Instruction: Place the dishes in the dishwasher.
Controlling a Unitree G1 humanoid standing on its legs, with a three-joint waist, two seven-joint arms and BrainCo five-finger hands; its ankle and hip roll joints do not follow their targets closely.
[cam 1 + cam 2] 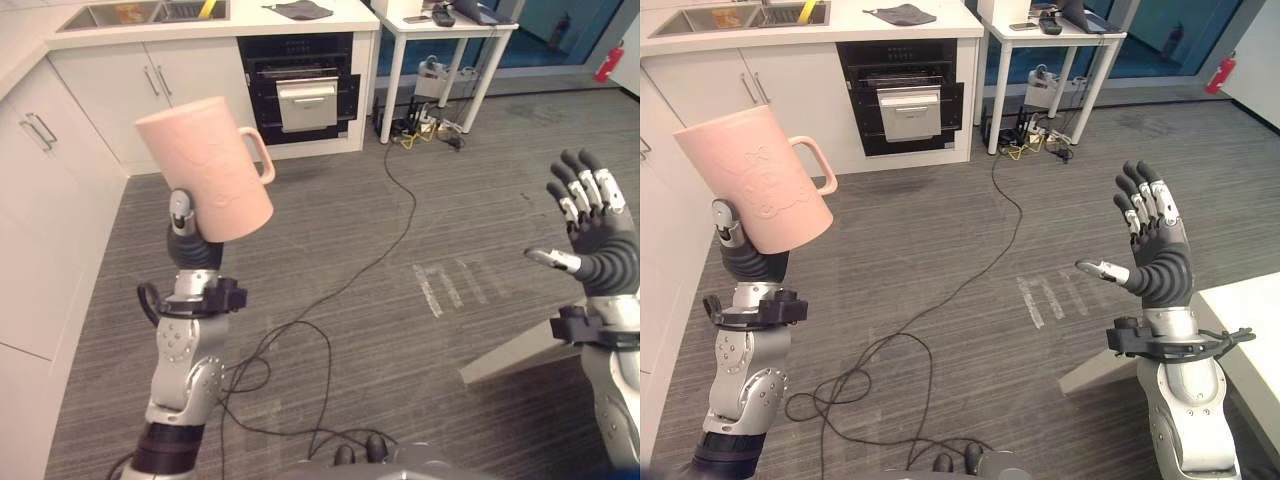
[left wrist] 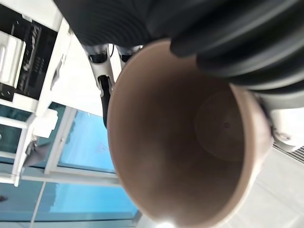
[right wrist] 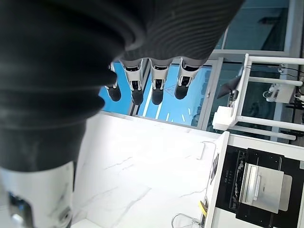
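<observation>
Here my left hand (image 1: 186, 228) is raised above the grey plank floor (image 1: 400, 270), with its fingers wrapped round a pink mug (image 1: 207, 165). The mug is tilted, base up and away, handle pointing toward the oven (image 1: 298, 88). In my left wrist view the mug's mouth (image 2: 185, 137) faces the camera and its inside is bare, nothing in it. My right hand (image 1: 1155, 250) is up at the far right, palm turned inward, fingers spread straight and thumb out, holding nothing. Behind, the counter (image 1: 340, 18) runs along white cabinets (image 1: 150, 90); a sink (image 1: 140, 12) is set into it with something yellow inside, and a dark cloth (image 1: 300, 10) lies near it. A white side table (image 1: 440, 40) stands beside the oven.
</observation>
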